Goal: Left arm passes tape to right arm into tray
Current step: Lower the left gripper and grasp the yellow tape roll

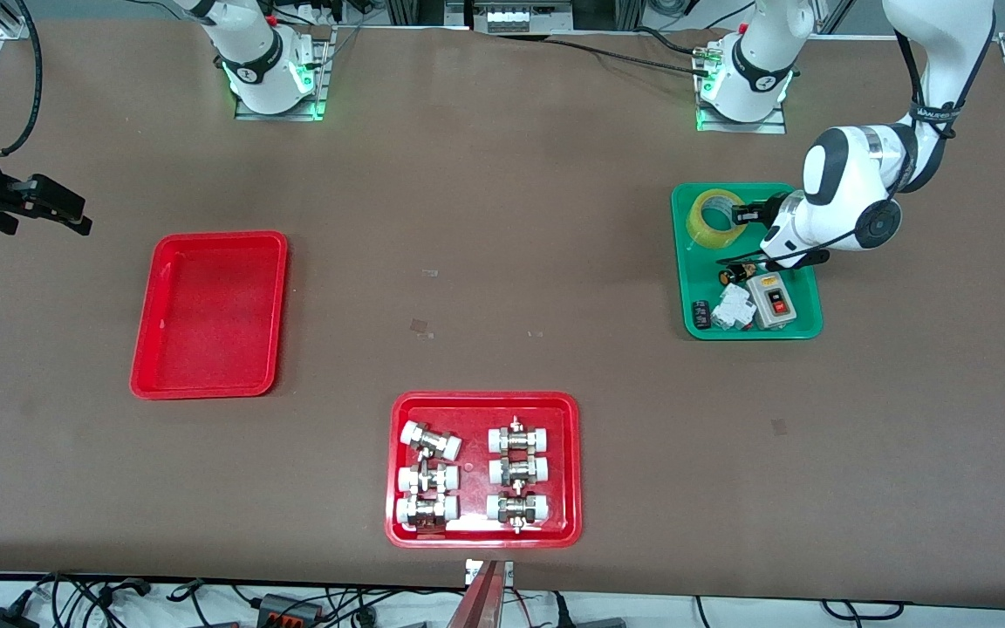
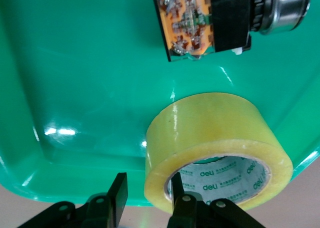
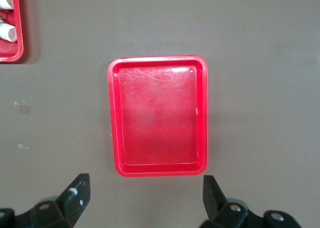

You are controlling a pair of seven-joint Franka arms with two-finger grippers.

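Upper right of the front view: tape point(image 1: 716, 218) lying in the green tray point(image 1: 803, 327), at the corner farthest from the front camera, with small electrical parts point(image 1: 751, 301) nearer the camera. Left gripper point(image 1: 742, 213) down at the roll, fingers point(image 2: 119, 195) apart, straddling the roll's wall, one inside the core, one outside. Left edge, upper part: right gripper point(image 1: 62, 209) waiting, spread wide, above bare table point(image 1: 502, 218) beside the empty red tray point(image 1: 146, 366). Bottom centre: second red tray with fittings point(image 1: 570, 467).
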